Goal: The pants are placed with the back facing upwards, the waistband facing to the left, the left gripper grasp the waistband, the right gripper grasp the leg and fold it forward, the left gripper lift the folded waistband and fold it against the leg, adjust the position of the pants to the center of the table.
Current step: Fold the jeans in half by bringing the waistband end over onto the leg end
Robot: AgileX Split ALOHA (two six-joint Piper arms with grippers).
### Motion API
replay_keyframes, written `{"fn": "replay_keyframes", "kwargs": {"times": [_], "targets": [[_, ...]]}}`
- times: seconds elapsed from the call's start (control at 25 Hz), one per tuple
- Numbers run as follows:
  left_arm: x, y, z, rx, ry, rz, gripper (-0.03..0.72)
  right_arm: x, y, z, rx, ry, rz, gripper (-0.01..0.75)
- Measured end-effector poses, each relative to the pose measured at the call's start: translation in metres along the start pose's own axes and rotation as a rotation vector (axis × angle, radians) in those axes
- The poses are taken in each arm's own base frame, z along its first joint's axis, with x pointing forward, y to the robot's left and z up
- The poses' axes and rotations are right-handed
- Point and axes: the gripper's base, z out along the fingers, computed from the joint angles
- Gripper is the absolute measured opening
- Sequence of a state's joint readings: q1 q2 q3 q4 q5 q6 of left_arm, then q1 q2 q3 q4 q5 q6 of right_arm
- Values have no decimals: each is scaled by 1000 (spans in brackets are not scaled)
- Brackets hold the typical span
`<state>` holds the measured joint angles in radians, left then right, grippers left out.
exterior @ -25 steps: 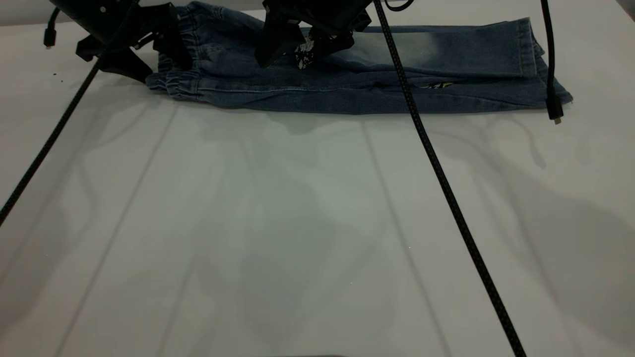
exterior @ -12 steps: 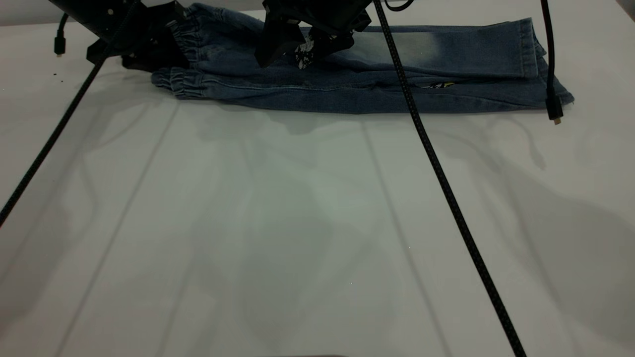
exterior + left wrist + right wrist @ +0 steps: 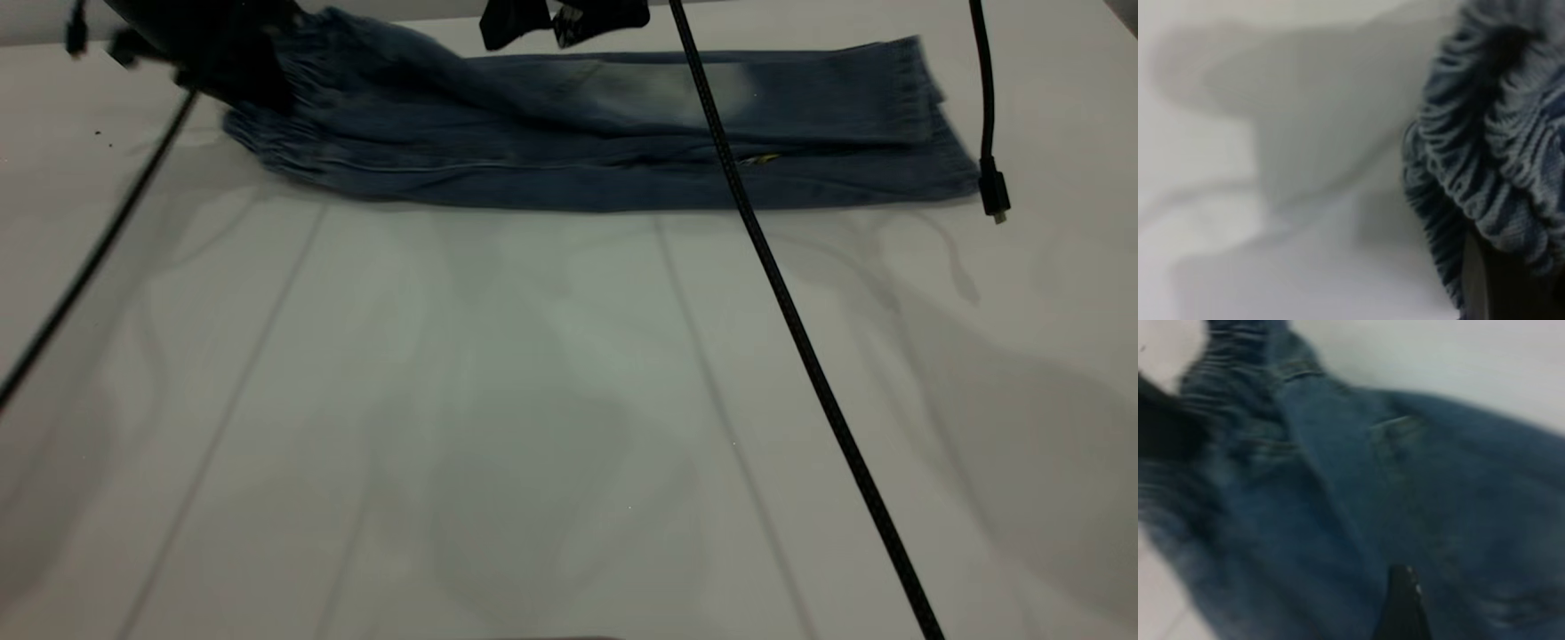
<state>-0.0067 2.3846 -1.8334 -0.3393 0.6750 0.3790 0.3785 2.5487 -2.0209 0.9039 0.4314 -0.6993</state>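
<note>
The pants point(image 3: 578, 133) lie folded lengthwise at the far side of the table point(image 3: 533, 400), the plain leg with its faded patch point(image 3: 676, 89) on top. My left gripper point(image 3: 240, 62) is at the far left, shut on the ruched waistband point(image 3: 293, 116), which is raised off the table. In the left wrist view the gathered waistband point(image 3: 1498, 133) bunches over one dark finger point(image 3: 1485, 287). My right gripper point(image 3: 560, 18) hangs open above the seat of the pants, apart from the cloth. In the right wrist view one fingertip point(image 3: 1401, 600) shows over the denim point(image 3: 1438, 493).
A black braided cable point(image 3: 782, 293) runs from the top middle down to the near right. Another cable with a plug point(image 3: 993, 191) hangs at the right by the leg hems. A third cable point(image 3: 89, 258) slants down at the left. Bare white tabletop fills the near half.
The left gripper has closed on the waistband and pulled it up and to the left, dragging the pants slightly left. The right gripper has risen off the pants.
</note>
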Motion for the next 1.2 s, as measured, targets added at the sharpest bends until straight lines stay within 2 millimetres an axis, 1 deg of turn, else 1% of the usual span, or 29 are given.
{"fn": "replay_keyframes", "kwargs": {"times": [0.08,0.12,0.2,0.28,0.4,0.44,0.56,0.68,0.76,0.84,0.88,0.96,1.04,1.08,1.12,1.2], "targets": [[-5,0,-18,-37,5,32,91,0,-1,1,11,-7,-5,471],[-9,0,-30,-61,2,59,91,1,-2,2,10,-3,-4,471],[-13,-1,-47,-83,3,83,90,9,-4,7,2,25,1,471],[-19,-4,-66,-96,-14,102,90,24,-5,16,-24,84,10,471],[-25,-6,-87,-106,-46,113,90,52,-3,33,-62,182,8,470],[-27,-8,-93,-108,-58,115,90,52,1,34,-69,182,5,469],[-31,-10,-108,-111,-81,120,90,56,15,39,-91,196,-13,470],[-32,-13,-113,-93,-87,109,90,59,34,42,-126,215,-37,470],[-32,-16,-113,-65,-94,99,90,57,46,40,-171,244,-57,470],[-33,-19,-113,-39,-101,95,90,48,58,32,-231,277,-79,470],[-33,-22,-112,-28,-103,100,90,38,63,26,-251,278,-95,470],[-34,-27,-111,-13,-105,109,90,11,73,5,-283,273,-134,470],[-34,-34,-110,-5,-105,122,90,-16,79,-20,-271,270,-186,470],[-34,-38,-110,-1,-103,131,90,-28,79,-33,-252,275,-212,470],[-35,-43,-112,4,-104,144,90,-36,75,-43,-207,296,-232,470],[-36,-56,-116,18,-105,179,90,-46,61,-60,-77,348,-257,470]]}}
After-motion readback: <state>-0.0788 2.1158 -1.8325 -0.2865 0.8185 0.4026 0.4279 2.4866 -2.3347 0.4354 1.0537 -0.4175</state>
